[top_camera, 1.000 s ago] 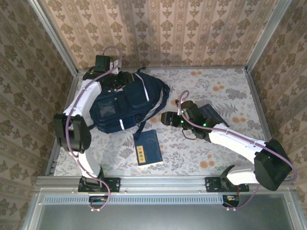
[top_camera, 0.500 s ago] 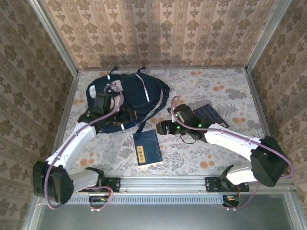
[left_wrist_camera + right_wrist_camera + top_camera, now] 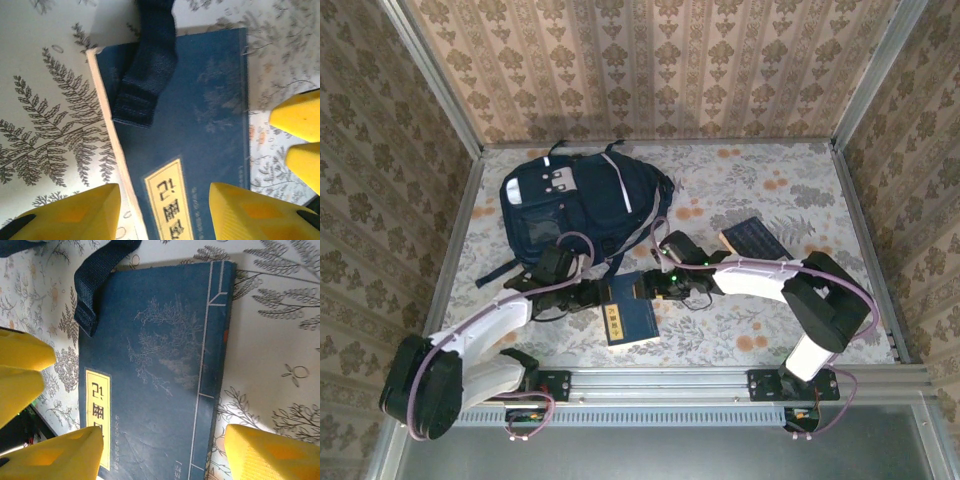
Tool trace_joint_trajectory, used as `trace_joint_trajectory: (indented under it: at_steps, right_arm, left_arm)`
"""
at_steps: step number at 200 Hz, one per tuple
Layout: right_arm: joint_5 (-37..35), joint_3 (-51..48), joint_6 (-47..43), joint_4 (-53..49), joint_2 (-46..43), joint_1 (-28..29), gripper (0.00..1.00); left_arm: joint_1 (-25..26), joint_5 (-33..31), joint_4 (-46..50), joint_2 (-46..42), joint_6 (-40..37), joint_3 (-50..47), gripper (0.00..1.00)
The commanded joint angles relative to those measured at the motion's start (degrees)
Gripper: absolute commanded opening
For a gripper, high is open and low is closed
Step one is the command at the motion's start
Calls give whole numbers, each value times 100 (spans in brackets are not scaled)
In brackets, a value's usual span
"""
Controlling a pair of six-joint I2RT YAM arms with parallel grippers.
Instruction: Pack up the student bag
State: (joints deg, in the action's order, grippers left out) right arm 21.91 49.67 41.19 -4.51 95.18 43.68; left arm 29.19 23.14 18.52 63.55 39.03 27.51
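Nearest the arm bases, a flat navy book (image 3: pixel 628 312) with a yellow label (image 3: pixel 169 205) lies on the flowered desk (image 3: pixel 770 320). Both claws hang low over its far end, facing each other. The left claw (image 3: pixel 598 293) has its fingers apart, one above the cover and one past the book's edge. The right claw (image 3: pixel 645 291) is spread wide too, one finger at the label side and one beyond the opposite edge. A dark strap (image 3: pixel 145 80) end rests on the book's far corner. Farther back, on the right, lies a smaller dark notebook (image 3: pixel 755 238). The student bag (image 3: pixel 575 200) lies flat at the far left of the desk, apart from both claws.
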Motion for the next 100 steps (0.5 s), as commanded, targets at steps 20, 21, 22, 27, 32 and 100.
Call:
trace_joint_trajectory:
  at_steps: [20, 21, 22, 27, 32, 100]
  right_arm:
    - [30, 181, 148, 15, 327, 31, 66]
    - [31, 182, 150, 13, 335, 33, 66]
    - [41, 183, 152, 17, 344, 34, 66]
    - [57, 181, 165, 33, 392, 34, 66]
    - [74, 176, 181, 50, 419, 28, 66]
    - [351, 25, 435, 538, 660, 38, 65]
  left_arm:
    - [68, 195, -772, 525, 2, -128, 48]
    - [69, 193, -781, 530, 5, -134, 47]
    - [69, 197, -789, 533, 7, -137, 47]
    - [85, 198, -827, 551, 23, -171, 47]
    - [91, 190, -861, 553, 22, -196, 47]
    - [104, 188, -990, 623, -64, -471, 41]
